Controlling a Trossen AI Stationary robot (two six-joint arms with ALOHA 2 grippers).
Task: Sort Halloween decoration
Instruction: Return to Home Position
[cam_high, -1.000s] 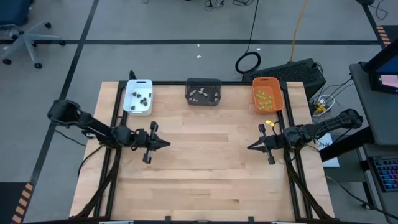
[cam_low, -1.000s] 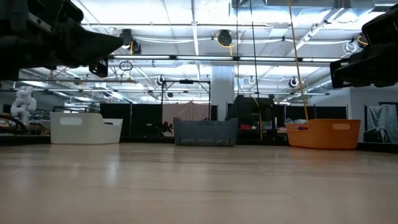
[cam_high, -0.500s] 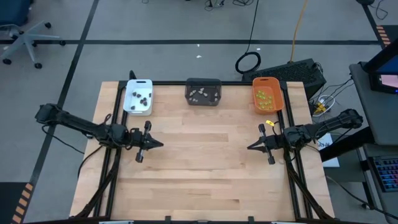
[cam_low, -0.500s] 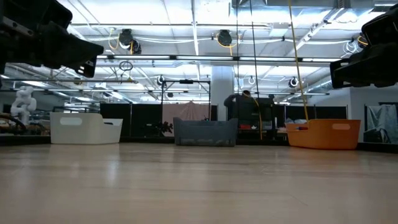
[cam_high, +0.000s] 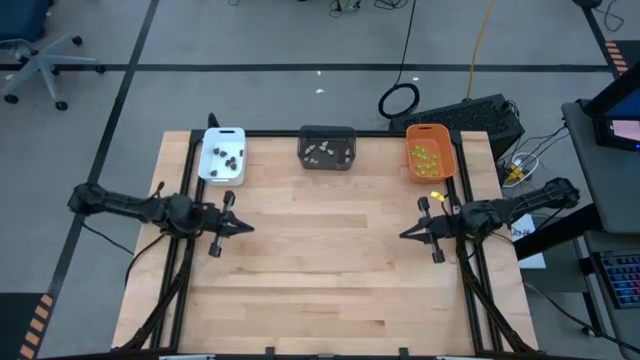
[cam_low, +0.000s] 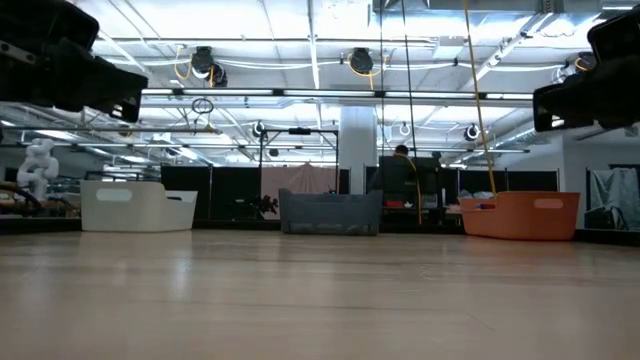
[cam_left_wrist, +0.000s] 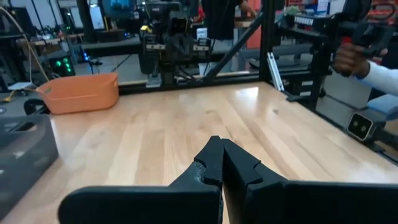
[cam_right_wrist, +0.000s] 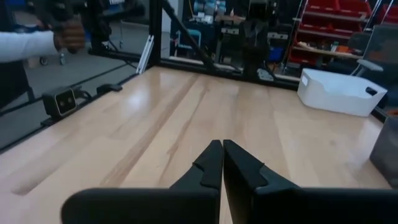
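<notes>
the left tool (cam_high: 245, 227) has slid back toward 9 o'clock of the counter (cam_high: 320, 290) over the last second, fingers pressed together on nothing. the right tool (cam_high: 405, 235), also closed and empty, hasn't budged from 3 o'clock. the black pieces (cam_high: 231, 156) lie in the white tray (cam_high: 222, 176) at 11, the beige pieces (cam_high: 324, 152) in the dark grey tray (cam_high: 327, 130) at 12, the green pieces (cam_high: 427, 157) in the orange tray (cam_high: 431, 127) at 1. i can't spot any loose piece on the wood, so i'd say the sorting's done and it's just parking.
</notes>
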